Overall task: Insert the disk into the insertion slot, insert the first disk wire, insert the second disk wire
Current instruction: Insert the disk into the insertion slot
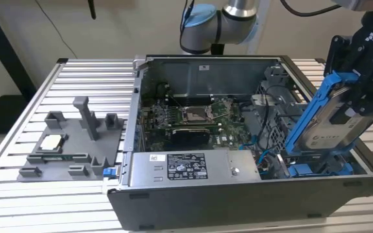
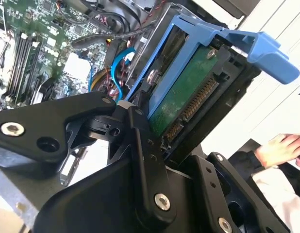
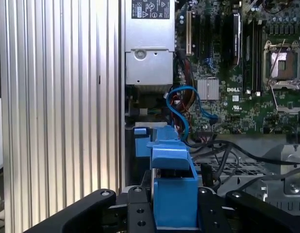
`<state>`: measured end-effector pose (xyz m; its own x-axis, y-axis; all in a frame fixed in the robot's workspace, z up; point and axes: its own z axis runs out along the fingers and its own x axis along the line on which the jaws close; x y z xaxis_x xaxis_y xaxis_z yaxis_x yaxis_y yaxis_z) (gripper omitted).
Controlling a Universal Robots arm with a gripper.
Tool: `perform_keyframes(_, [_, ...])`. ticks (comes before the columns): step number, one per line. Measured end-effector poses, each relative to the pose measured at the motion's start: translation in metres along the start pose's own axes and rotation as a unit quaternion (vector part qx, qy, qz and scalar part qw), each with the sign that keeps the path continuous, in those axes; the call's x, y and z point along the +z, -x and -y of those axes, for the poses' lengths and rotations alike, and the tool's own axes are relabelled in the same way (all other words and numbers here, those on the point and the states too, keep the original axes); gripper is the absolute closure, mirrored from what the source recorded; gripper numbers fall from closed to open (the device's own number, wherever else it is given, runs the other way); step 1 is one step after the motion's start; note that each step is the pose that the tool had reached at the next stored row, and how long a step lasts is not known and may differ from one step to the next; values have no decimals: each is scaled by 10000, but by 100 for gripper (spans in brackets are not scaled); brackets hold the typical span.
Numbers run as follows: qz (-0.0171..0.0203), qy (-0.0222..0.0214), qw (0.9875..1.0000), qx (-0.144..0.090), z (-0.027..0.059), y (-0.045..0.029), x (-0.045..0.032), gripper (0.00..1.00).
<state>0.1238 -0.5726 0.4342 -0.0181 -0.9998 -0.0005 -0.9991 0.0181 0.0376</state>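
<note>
My gripper (image 1: 363,94) is shut on the disk (image 1: 334,124), a pale-faced drive clipped in a bright blue carrier frame (image 1: 308,114). I hold it about upright over the case's end at the exterior view's right. Its lower end hangs just above the insertion slot (image 1: 316,169), a dark cage with blue tabs at its mouth. The second wrist view shows the disk's green underside (image 2: 189,92) and connector between my black fingers (image 2: 140,131). The carrier's blue end (image 3: 172,187) also appears in the first wrist view. A blue wire (image 3: 181,111) loops loose inside the case.
The open computer case (image 1: 238,204) lies on a slatted metal table (image 1: 18,204). Inside it are a motherboard (image 1: 193,116) and a grey power-supply box (image 1: 186,167). A grey fixture tray with posts (image 1: 70,141) stands at the exterior view's left. A person's hand (image 2: 281,148) rests nearby.
</note>
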Motion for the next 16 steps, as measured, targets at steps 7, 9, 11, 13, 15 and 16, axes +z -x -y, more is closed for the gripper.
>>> perform_keyframes(7, [4, 0, 10000, 0, 36, -16, 121, 67])
perform_keyframes(9, [7, 0, 10000, 0, 42, -19, 157, 67])
perform_keyframes(11, [10, 0, 10000, 0, 46, -20, 192, 67])
perform_keyframes(13, [14, 0, 10000, -1, 51, -22, 229, 67])
perform_keyframes(15, [16, -1, 10000, -1, 55, -23, 262, 67])
perform_keyframes(16, [23, 0, 10000, -1, 56, -23, 285, 67])
